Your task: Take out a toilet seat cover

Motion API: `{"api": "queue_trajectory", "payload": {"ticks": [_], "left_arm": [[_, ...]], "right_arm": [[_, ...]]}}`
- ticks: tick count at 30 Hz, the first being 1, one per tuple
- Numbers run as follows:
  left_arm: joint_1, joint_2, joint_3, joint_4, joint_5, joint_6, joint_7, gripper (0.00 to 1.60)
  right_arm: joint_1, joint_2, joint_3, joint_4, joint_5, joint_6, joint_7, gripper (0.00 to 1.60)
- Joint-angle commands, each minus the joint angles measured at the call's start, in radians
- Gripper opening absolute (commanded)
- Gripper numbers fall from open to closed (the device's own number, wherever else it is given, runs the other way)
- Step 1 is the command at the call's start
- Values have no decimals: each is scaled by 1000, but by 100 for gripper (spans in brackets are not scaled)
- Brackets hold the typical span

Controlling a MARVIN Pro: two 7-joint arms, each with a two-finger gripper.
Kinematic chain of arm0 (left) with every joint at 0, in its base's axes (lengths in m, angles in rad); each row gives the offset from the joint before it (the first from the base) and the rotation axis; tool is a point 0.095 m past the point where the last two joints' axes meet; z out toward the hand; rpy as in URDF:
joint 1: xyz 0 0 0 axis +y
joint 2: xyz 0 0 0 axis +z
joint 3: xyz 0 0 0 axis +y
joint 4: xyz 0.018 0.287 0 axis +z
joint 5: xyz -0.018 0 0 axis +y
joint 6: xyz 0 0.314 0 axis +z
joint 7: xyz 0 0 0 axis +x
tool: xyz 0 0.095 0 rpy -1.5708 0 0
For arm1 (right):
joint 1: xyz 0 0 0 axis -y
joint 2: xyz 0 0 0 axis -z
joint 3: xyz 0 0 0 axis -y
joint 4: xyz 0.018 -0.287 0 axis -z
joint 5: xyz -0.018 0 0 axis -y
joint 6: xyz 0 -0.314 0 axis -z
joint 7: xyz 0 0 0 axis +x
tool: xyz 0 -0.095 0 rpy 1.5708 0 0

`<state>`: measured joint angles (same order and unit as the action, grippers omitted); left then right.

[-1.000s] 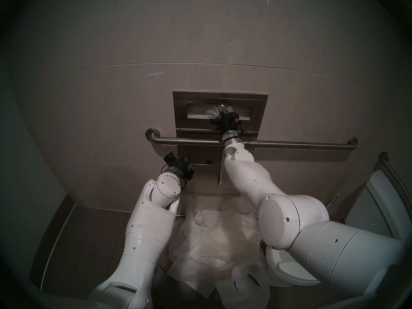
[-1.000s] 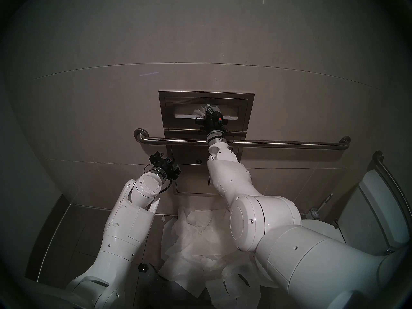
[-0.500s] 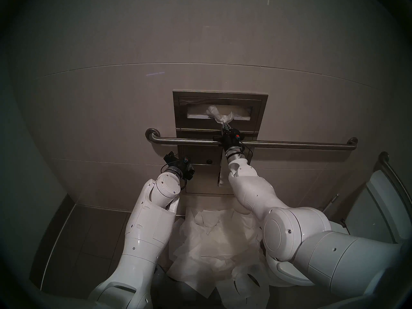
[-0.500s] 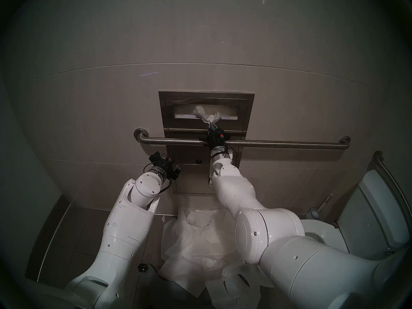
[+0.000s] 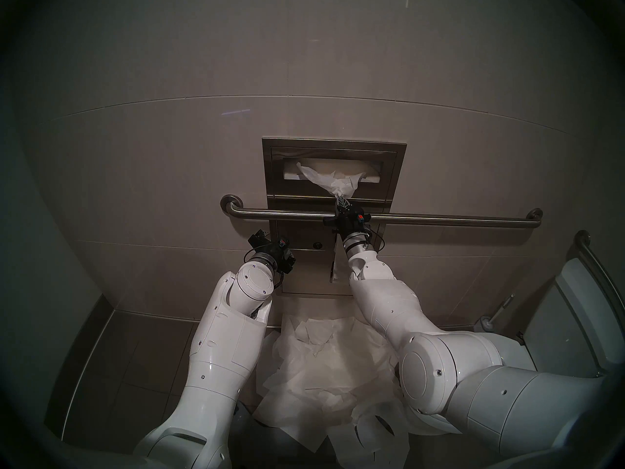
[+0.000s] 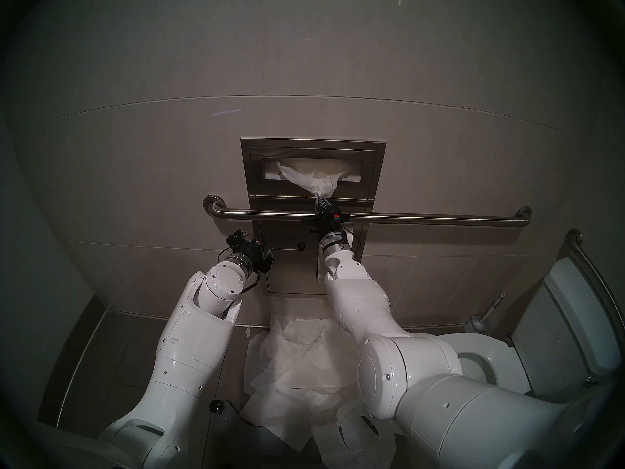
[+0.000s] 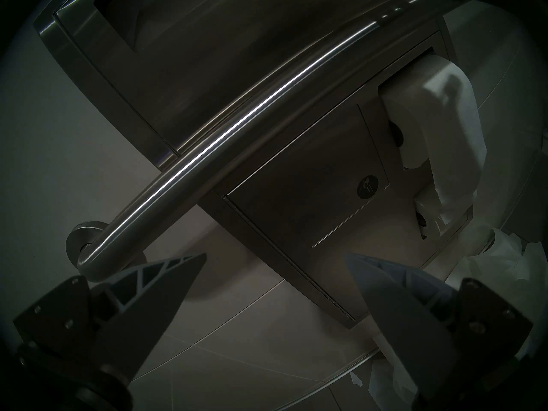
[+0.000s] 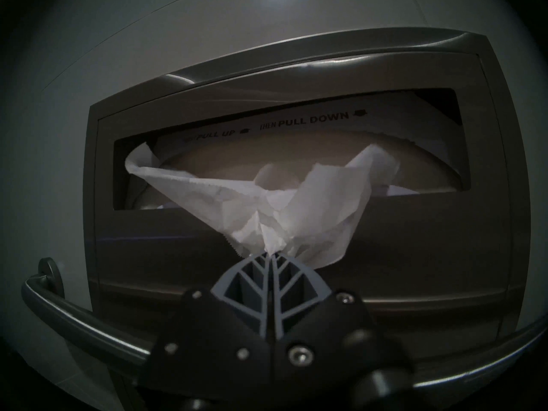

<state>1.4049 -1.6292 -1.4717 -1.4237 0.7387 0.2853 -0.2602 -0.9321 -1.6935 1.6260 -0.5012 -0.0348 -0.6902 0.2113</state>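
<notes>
Right gripper (image 8: 270, 254) pinched on toilet seat cover (image 8: 284, 211), bunched, only partly out of the dispenser (image 8: 296, 283) slot. Left gripper (image 7: 275, 271) spread, idle. Rest of the pull is left.

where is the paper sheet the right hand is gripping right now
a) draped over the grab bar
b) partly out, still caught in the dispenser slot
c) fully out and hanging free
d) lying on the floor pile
b: the right hand is shut on a bunched end of the paper sheet, whose two upper corners still reach back into the dispenser slot.
</notes>
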Motion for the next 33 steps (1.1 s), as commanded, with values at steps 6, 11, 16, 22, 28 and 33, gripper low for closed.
{"api": "queue_trajectory", "payload": {"ticks": [6, 11, 16, 22, 28, 33], "left_arm": [[-32, -3, -2, -35, -1, -4, 2, 160], [-32, -3, -2, -35, -1, -4, 2, 160], [-32, -3, -2, -36, -1, -4, 2, 160], [-32, -3, -2, -36, -1, -4, 1, 160], [-32, -3, -2, -36, -1, -4, 1, 160], [-32, -3, -3, -36, -1, -4, 1, 160]], "right_arm": [[-13, -9, 15, -95, 25, -20, 14, 0], [-6, -24, 31, -91, 48, -37, 10, 36], [-6, -25, 36, -90, 53, -45, 17, 36], [-5, -26, 39, -88, 56, -49, 22, 36], [-5, -26, 40, -86, 59, -53, 26, 36], [-4, -29, 38, -86, 57, -56, 18, 160]]}}
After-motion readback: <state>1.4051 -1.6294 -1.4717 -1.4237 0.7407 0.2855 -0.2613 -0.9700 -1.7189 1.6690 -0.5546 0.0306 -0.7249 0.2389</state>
